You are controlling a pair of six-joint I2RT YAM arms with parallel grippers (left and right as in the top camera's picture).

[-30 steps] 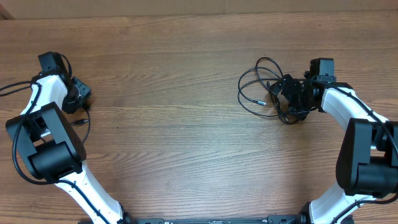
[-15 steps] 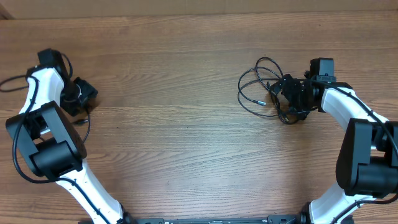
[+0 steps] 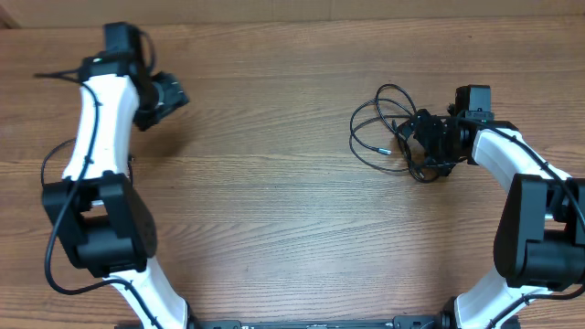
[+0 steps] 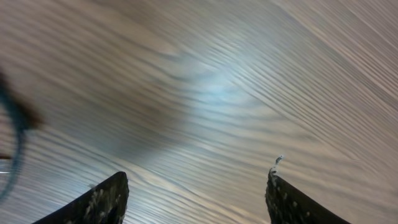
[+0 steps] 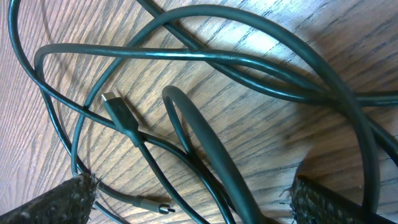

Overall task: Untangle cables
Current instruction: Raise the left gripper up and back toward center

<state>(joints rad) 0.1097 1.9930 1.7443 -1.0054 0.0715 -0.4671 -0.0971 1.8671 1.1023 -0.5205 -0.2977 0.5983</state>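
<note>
One cable is lying apart at the left and the rest in a looped tangle at the right side of the bench point(image 3: 274, 201), so the untangling is looking partly done. The right tool point(image 3: 428, 142) is hovering wide open over them; the left tool point(image 3: 166, 94) is gaping empty, well apart, over bare wood.

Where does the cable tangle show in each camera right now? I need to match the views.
Overhead: the cable tangle lies right of centre, against the right tool.
Left wrist: not in it; only a blurred dark strand at the left edge.
Right wrist: it fills the frame, between the tool's fingers.
Shared landmark: the wood-grain table, seen in all three.
</note>
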